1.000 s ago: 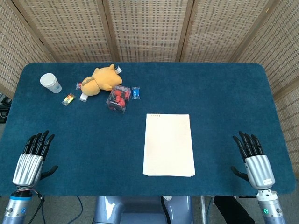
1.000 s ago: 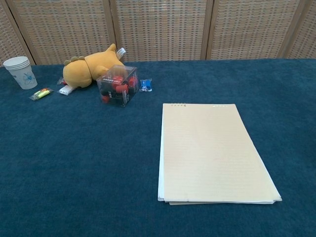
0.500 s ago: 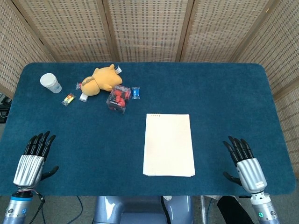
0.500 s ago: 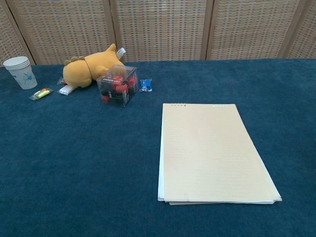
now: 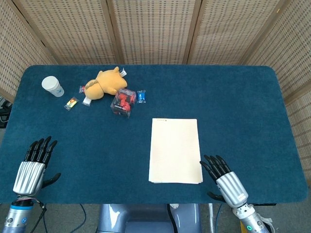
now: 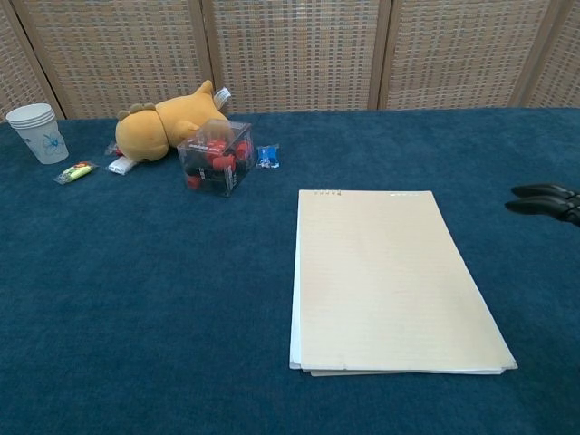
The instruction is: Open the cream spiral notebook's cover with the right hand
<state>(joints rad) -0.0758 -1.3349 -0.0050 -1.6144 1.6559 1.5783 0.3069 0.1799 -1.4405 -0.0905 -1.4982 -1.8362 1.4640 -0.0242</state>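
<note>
While the cream spiral notebook [image 5: 175,151] lies closed near the worktop's [image 5: 233,102] front edge, the right robot hand [image 5: 225,178] hovers just beside its front right corner, fingers spread, empty. It has moved leftward from the right edge. The left robot hand [image 5: 33,167] remains open at the front left corner.

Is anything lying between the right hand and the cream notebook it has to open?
Nothing visible. The right hand sits just off the cream spiral notebook, at its near right corner, with only bare blue table cloth between them. The clutter lies at the far left.
</note>
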